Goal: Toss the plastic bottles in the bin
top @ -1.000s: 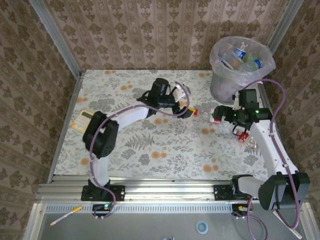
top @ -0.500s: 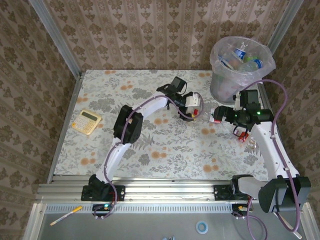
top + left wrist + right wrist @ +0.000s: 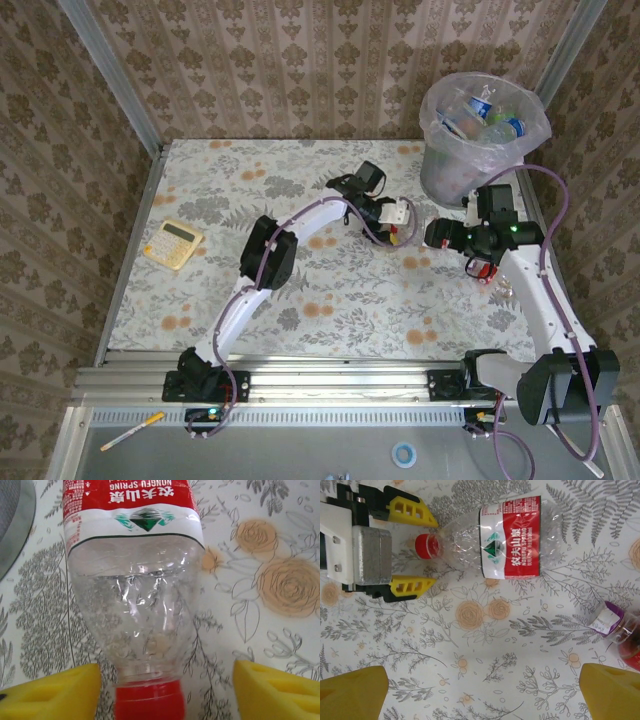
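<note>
A clear plastic bottle point(image 3: 135, 605) with a red label and red cap point(image 3: 149, 700) lies on the flowered table; its label point(image 3: 512, 537) also faces the right wrist camera. My left gripper point(image 3: 167, 695) straddles the cap. Its yellow fingers point(image 3: 412, 587) stand open, with a gap on each side of the cap. From above, the left gripper point(image 3: 400, 224) sits just left of my right gripper point(image 3: 440, 236). The right gripper point(image 3: 482, 695) hovers open over bare table beside the bottle. The grey bin point(image 3: 445, 172), lined with a bag, stands at the far right with several bottles inside.
Another bottle point(image 3: 620, 632) with a purple-and-white cap lies at the right, near the right arm point(image 3: 520, 270). A yellow calculator point(image 3: 172, 243) rests by the left edge. Metal rails border the table on the left and front.
My left arm has stretched to the right, up to the bottle's capped end, and its jaws have narrowed around the cap. The right gripper has hardly moved.
</note>
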Controlling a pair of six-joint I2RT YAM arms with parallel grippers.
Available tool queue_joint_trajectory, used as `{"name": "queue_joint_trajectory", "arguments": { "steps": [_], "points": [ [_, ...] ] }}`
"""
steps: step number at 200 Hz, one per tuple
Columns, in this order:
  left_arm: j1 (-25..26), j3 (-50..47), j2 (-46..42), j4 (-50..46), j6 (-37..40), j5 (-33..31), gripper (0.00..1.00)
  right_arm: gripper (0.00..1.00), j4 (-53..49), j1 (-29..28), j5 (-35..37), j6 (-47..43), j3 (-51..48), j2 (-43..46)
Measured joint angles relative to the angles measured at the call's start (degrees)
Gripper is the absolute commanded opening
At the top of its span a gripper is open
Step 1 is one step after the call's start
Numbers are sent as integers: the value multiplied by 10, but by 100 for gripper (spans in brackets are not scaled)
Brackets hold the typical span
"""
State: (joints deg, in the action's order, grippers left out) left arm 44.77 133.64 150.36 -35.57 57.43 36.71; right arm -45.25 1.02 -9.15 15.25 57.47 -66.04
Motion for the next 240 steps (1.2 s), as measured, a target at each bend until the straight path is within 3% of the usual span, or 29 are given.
{"name": "queue_joint_trajectory", "arguments": {
  "steps": [81, 94, 137, 171, 206, 240],
  "points": [
    [26, -2, -1, -32, -29, -50, 18, 98, 0, 0, -3, 4, -10, 35],
    [26, -43, -20, -2, -43, -50, 17, 98, 0, 0, -3, 7, -12, 44],
    [24, -314, -167, 176, -124, -56, 13, 98, -3, 0, 8, 15, -18, 94],
    [16, -445, -269, 326, -220, -66, 11, 98, -10, 0, 28, 15, -8, 167],
    [-11, -483, -345, 461, -335, -75, 12, 100, -18, 1, 56, 13, 43, 249],
    [-30, -435, -366, 525, -426, -87, 13, 100, -35, 1, 85, 3, 84, 288]
  ]
}}
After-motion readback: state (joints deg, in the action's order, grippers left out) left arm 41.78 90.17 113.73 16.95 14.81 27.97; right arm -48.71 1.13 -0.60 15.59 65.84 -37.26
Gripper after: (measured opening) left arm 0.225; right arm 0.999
